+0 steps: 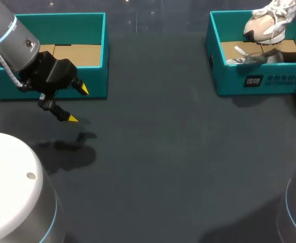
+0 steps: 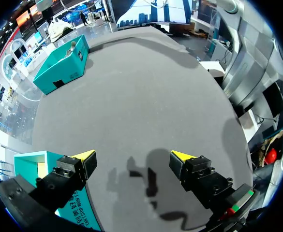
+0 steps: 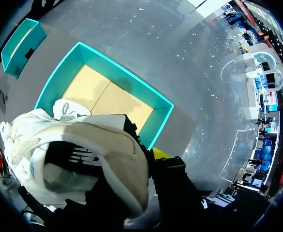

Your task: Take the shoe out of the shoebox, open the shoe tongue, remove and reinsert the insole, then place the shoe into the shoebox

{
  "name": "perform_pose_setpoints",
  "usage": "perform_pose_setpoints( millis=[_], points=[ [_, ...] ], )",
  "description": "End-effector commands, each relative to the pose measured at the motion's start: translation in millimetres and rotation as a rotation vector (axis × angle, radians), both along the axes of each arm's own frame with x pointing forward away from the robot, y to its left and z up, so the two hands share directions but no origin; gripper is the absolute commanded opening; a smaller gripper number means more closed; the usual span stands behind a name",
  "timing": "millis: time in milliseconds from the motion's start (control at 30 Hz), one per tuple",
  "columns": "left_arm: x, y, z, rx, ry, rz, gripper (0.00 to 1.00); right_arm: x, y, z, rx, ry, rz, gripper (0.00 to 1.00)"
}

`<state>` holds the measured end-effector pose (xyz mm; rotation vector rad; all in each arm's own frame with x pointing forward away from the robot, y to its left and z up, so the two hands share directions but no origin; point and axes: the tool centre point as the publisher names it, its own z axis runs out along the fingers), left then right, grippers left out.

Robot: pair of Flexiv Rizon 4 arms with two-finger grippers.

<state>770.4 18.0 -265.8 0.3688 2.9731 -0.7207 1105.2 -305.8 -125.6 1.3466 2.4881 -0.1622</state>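
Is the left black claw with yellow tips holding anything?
No, the left gripper is open, only dark table between its fingers.

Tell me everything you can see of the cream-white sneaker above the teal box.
The cream-white fabric sneaker has white laces and a pale sole. It hangs tilted above the open teal shoebox with a cardboard floor, held by the right gripper. Its dark opening faces the wrist camera.

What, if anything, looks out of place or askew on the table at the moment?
Nothing stands out: the other white-laced shoe of the pair lies in the right shoebox, in shadow, and the left shoebox sits square.
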Motion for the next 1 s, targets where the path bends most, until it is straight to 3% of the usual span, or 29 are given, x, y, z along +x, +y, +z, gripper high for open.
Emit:
perform_pose_setpoints(
  millis=[33, 200, 433, 1000],
  points=[
    [-1.4, 0, 0, 0.003, -0.002, 0.001, 1.0, 6.9, -9, -3, 0.043, 0.0, -0.169, 0.0],
    [-1.4, 0, 0, 0.003, -0.002, 0.001, 1.0, 7.6, -25, -6, 0.067, -0.028, -0.399, 0.0],
    [-1.4, 0, 0, 0.003, -0.002, 0.001, 1.0, 1.1, -41, -4, 0.145, -0.067, -0.599, 0.0],
    [-1.4, 0, 0, 0.003, -0.002, 0.001, 1.0, 2.5, -39, -7, 0.149, -0.075, -0.626, 0.0]
  ],
)
